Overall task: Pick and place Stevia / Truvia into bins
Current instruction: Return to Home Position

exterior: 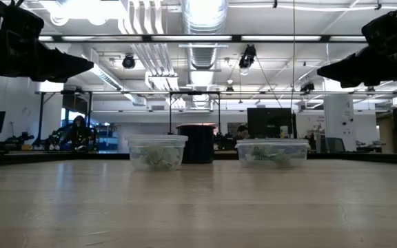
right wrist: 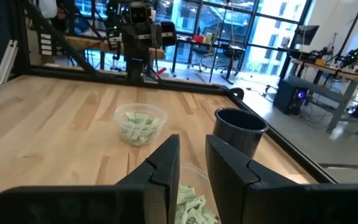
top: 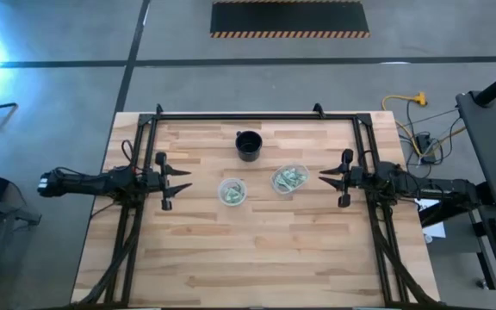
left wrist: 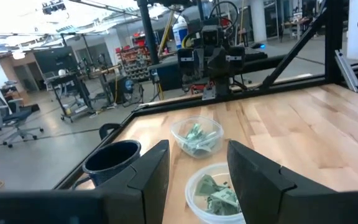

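Two clear bins stand on their bases at mid-table: the left bin (top: pixel 232 191) (left wrist: pixel 213 193) and the right bin (top: pixel 289 179) (right wrist: pixel 188 205). Green-and-white Stevia packets (left wrist: pixel 196 138) (right wrist: pixel 138 126) lie crumpled inside both. My left gripper (top: pixel 186 179) (left wrist: pixel 197 149) hovers open at the table's left side, pointing level toward the bins, above the tabletop. My right gripper (top: pixel 324 177) (right wrist: pixel 192 142) hovers at the right side, pointing level at the bins, with a narrow gap between its fingers. Neither holds anything.
A black round cup (top: pixel 248 145) (exterior: pixel 197 143) stands behind the bins, toward the far edge. A black metal frame (top: pixel 248 114) runs along the far edge and down both sides. Bare wood (top: pixel 257 250) stretches from the bins to the near edge.
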Available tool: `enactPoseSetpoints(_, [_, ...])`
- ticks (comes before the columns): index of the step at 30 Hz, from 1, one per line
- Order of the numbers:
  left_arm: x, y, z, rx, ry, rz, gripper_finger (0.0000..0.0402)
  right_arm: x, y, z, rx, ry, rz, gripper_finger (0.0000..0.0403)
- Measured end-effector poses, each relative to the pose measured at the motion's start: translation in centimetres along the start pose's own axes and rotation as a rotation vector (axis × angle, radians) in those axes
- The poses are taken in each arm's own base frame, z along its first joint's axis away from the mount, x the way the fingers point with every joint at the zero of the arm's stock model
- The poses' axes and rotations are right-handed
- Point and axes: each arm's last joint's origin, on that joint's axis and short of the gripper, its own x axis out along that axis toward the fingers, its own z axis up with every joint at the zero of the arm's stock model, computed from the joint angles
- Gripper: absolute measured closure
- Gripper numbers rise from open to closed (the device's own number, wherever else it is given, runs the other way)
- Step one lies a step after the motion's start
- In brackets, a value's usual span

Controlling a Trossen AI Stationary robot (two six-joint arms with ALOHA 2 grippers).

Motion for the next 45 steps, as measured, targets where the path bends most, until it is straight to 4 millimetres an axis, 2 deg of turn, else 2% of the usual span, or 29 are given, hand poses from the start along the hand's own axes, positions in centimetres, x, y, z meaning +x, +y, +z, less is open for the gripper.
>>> enactPoseSetpoints(18, [0.33,-0.17,-0.46,0.013,0.053,-0.01,0.0256,0.0,0.0,0.0,0.0,0.0,0.001,0.0335])
enactPoseSetpoints(45, [0.56,-0.2,-0.33,0.011,0.045,-0.008,0.0256,0.0,0.01,0.0,0.0,0.0,0.003,0.0335])
